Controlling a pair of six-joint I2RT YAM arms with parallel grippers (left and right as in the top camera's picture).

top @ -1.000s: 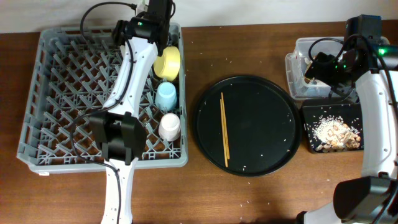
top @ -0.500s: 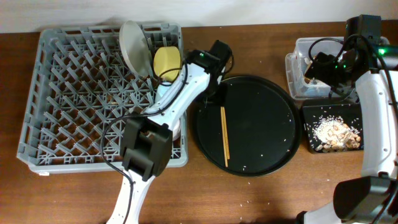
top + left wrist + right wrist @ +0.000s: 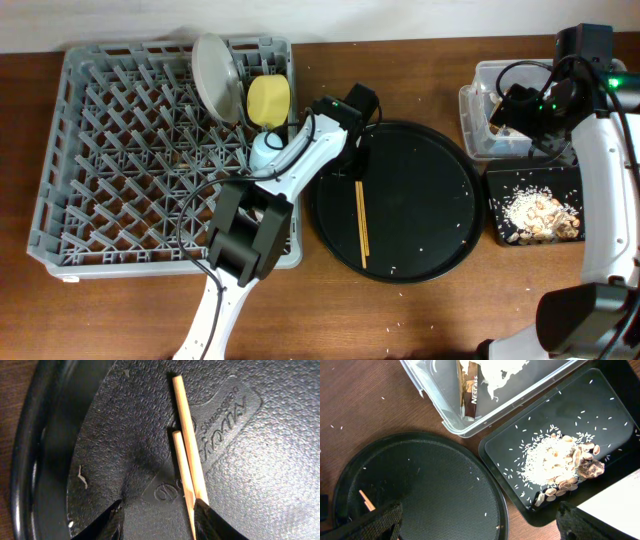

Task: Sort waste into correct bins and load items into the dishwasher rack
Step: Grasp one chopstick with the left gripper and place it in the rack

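1. Here, the left arm [image 3: 295, 160] stretches from beside the dishwasher rack [image 3: 100, 150] over the left rim of the large round black tray [image 3: 430, 200]. The left tool [image 3: 352, 160] hangs over the upper end of the chopsticks [image 3: 361, 215].
2. In the left wrist view the left tool [image 3: 160, 520] is spread apart, and its two dark fingers [image 3: 111, 522] stand either side of the chopsticks [image 3: 187, 455]. The right-hand finger is just beside the sticks, and I cannot tell whether it touches them. The pair is not gripped.
3. The chopsticks lie flat on the round tray, side by side and touching. One tip reaches a little further than the other.
4. In the rack's far right corner the pale grey plate [image 3: 215, 75] stands on edge between pegs. The yellow bowl [image 3: 268, 100] is just beside it, tipped on its side. The blue cup [image 3: 260, 152] sits nearer, partly hidden by the left arm.
5. The right arm [image 3: 600, 180] holds the right tool [image 3: 515, 108] above the clear tub [image 3: 478, 110].
6. In its own camera the right tool [image 3: 479, 516] is wide apart and carries nothing.
7. The white napkin [image 3: 495, 370] and the brown wrapper [image 3: 469, 390] lie inside the clear tub.
8. The black rectangular tray [image 3: 600, 405] sits just beside the tub and holds a heap of rice [image 3: 540, 462] with brown scraps [image 3: 580, 462] against it.
9. Stray white grains dot the round tray and the wooden surface [image 3: 400, 320].
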